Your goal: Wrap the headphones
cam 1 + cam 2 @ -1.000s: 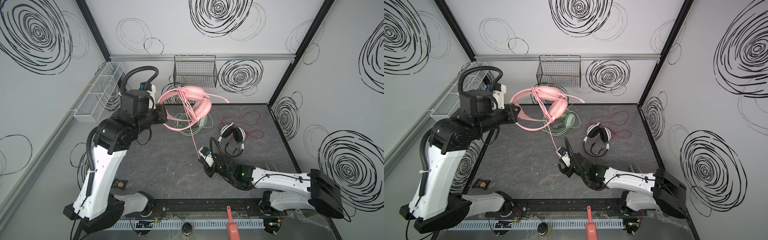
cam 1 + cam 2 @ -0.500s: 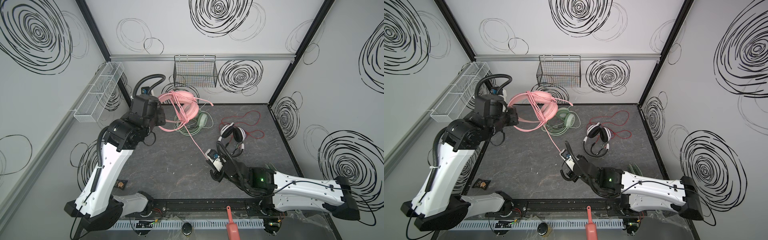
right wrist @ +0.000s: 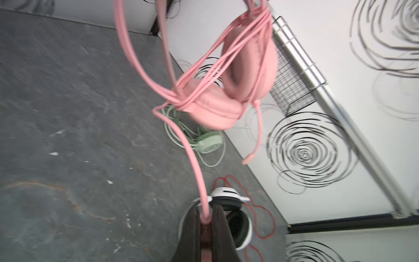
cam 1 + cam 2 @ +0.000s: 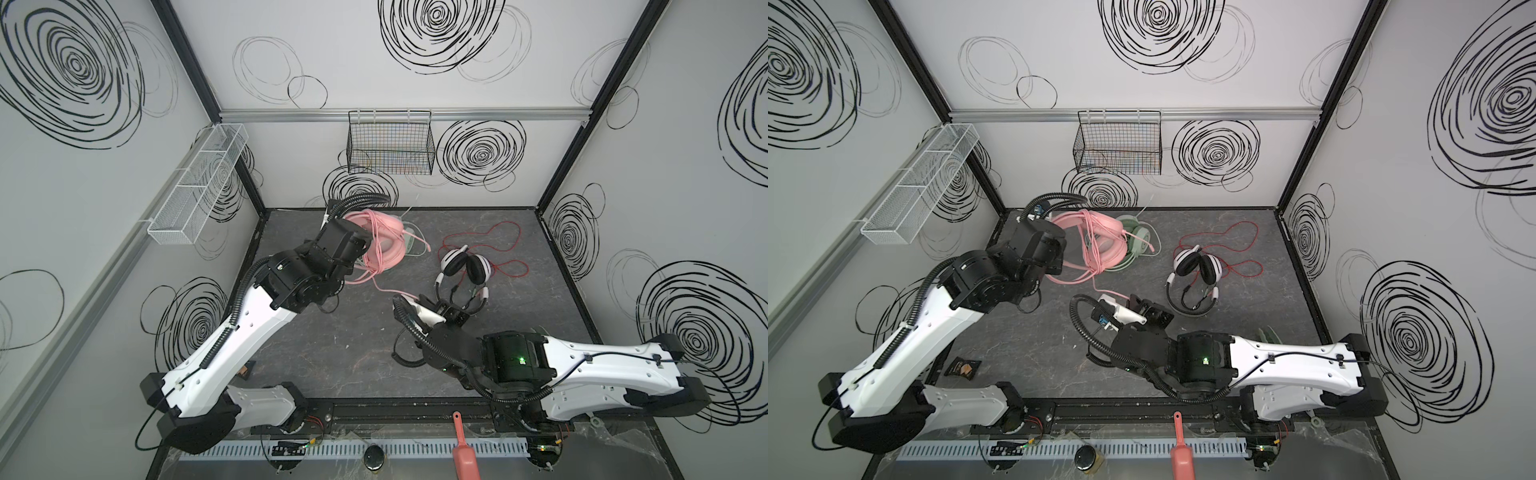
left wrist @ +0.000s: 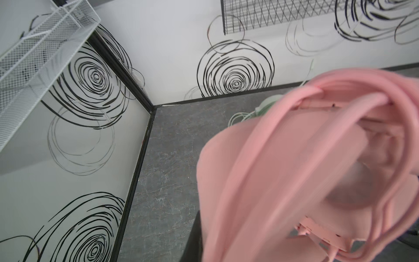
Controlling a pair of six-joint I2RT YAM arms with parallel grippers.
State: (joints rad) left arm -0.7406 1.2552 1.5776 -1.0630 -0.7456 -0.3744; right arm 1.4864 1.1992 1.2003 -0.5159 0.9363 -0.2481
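left gripper (image 4: 1061,266): closed on pink headset (image 3: 226,95), cups away from it | right gripper (image 3: 206,223): narrow, pinching pink cable (image 3: 195,158) end | cable axis: from cup coils to right gripper

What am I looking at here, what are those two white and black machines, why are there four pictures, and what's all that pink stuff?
Those are two robot arms mounted on a rail at the table's front edge. Each ends in a pair of jaws for grasping. Two pictures come from a twin camera overhead and show nearly the same scene. The other two come from a small camera on each arm's wrist.

The left arm holds a pink headset lifted above the dark tabletop, with its pink cable looped around it several times. The right arm has its jaws shut on a free stretch of that cable.

A mint-green headset lies on the table beneath the pink one. A white-and-black headset with a thin red cable lies to the right in both top views, with no jaws on it.
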